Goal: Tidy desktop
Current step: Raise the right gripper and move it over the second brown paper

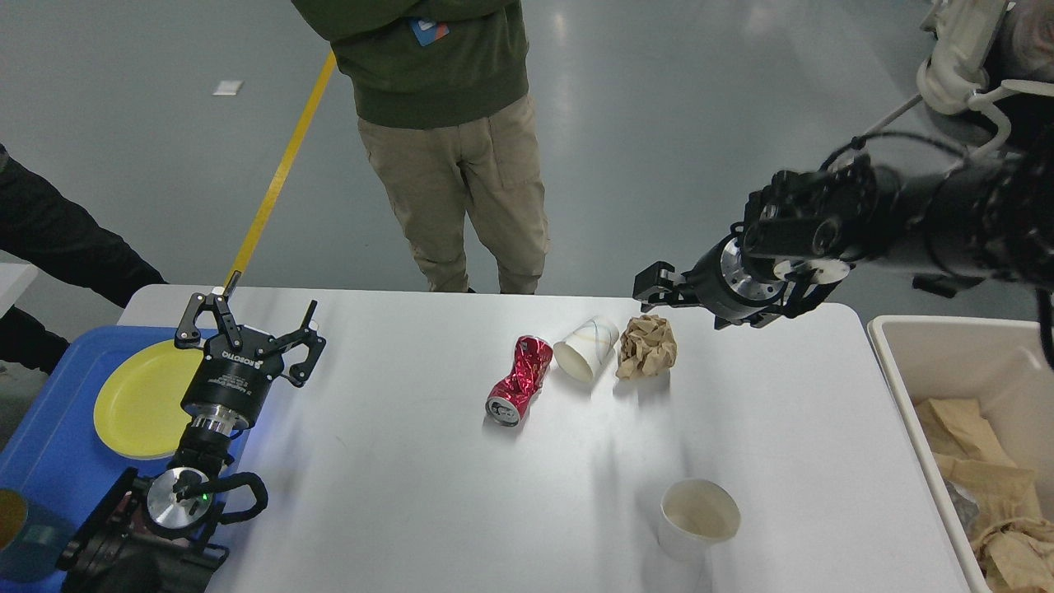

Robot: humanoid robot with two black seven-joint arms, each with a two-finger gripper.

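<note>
The white desktop (412, 494) fills the middle of the head view. On it lie a crushed red can (520, 379), a tipped white paper cup (586, 347) and a crumpled brown paper ball (647, 347) in a row near the far edge. An upright white cup (698, 517) stands near the front. My left gripper (254, 317) is open and empty over the desktop's far left corner. My right gripper (650, 288) is moving fast, well above the desktop near the paper ball, seen end-on; its fingers cannot be told apart.
A blue tray (49, 461) with a yellow plate (136, 399) sits at the left edge. A beige bin (897, 362) with brown paper stands at the right. A person (453, 165) stands behind the far edge.
</note>
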